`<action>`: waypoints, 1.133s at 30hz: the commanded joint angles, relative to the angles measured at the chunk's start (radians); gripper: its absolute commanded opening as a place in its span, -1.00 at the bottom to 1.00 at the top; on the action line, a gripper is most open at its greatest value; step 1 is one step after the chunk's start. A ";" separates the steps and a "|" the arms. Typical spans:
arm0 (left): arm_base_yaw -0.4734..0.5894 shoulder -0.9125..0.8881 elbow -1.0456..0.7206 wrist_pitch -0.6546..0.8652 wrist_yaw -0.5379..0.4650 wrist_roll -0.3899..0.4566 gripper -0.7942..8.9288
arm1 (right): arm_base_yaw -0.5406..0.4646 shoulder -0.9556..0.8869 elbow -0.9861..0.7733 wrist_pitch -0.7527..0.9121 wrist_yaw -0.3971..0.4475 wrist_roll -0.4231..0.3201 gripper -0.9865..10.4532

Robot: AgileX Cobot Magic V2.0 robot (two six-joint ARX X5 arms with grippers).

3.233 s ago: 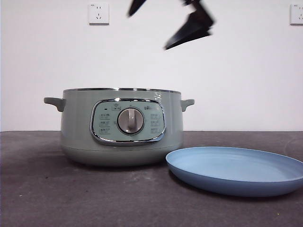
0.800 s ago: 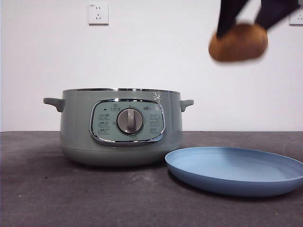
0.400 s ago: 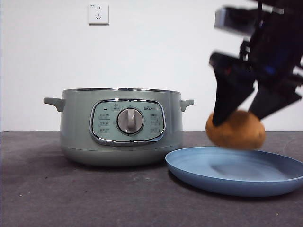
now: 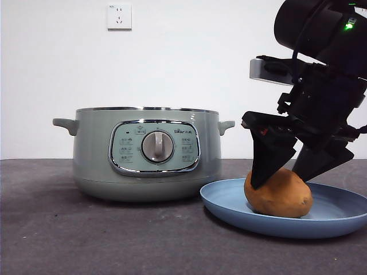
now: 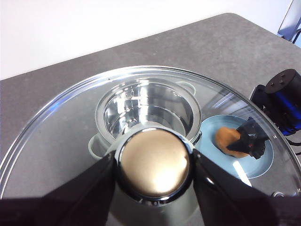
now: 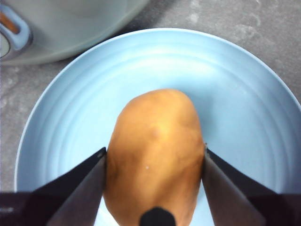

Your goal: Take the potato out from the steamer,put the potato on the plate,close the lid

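The orange-brown potato (image 4: pixel 280 199) rests in the blue plate (image 4: pixel 229 207), to the right of the sage-green steamer (image 4: pixel 92 149). My right gripper (image 4: pixel 281 182) comes down over it, jaws shut against its two sides. The right wrist view shows the potato (image 6: pixel 155 122) pinched in the right gripper (image 6: pixel 154 150) over the plate (image 6: pixel 244 94). My left gripper (image 5: pixel 154 164) is shut on the knob of the glass lid (image 5: pixel 56 136), held high over the open steamer (image 5: pixel 146 110). Through the glass I see the potato (image 5: pixel 225 137) and the plate (image 5: pixel 264 162). The lid is outside the front view.
A dark grey table (image 4: pixel 57 235) carries the steamer and plate, before a white wall with a socket (image 4: pixel 119 16). The steamer's control panel and dial (image 4: pixel 157 146) face the front camera. The steamer's edge (image 6: pixel 70 23) lies just beyond the plate.
The right gripper has come down from high above with the potato, which now rests in the plate. The steamer and plate have stayed put.
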 commanded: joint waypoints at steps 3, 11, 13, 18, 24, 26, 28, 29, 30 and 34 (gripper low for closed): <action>0.001 0.048 0.008 0.064 0.027 0.033 -0.85 | 0.000 0.020 -0.013 -0.025 0.000 0.026 -0.21; -0.003 0.195 0.008 0.175 0.062 0.055 -0.85 | -0.007 -0.022 -0.013 -0.030 0.006 0.034 0.26; -0.010 0.239 0.008 0.215 0.062 0.065 -0.85 | -0.007 -0.051 -0.012 -0.034 0.008 0.037 0.27; -0.031 0.360 0.008 0.327 0.062 0.076 -0.85 | -0.007 -0.161 -0.011 -0.065 0.008 0.040 0.27; -0.065 0.502 0.008 0.440 0.062 0.092 -0.85 | -0.007 -0.357 0.003 -0.152 0.010 0.049 0.27; -0.075 0.544 0.008 0.479 0.060 0.092 -0.85 | -0.007 -0.427 0.012 -0.177 0.010 0.051 0.27; -0.080 0.589 0.008 0.521 0.060 0.092 -0.85 | -0.007 -0.499 0.026 -0.206 0.011 0.056 0.27; -0.080 0.605 0.008 0.535 0.060 0.092 -0.85 | -0.007 -0.528 0.033 -0.218 0.010 0.060 0.27; -0.080 0.626 0.008 0.550 0.061 0.092 -0.85 | -0.007 -0.561 0.042 -0.233 0.011 0.061 0.27; -0.093 0.690 0.008 0.587 0.059 0.092 -0.85 | -0.007 -0.665 0.083 -0.277 0.023 0.067 0.27</action>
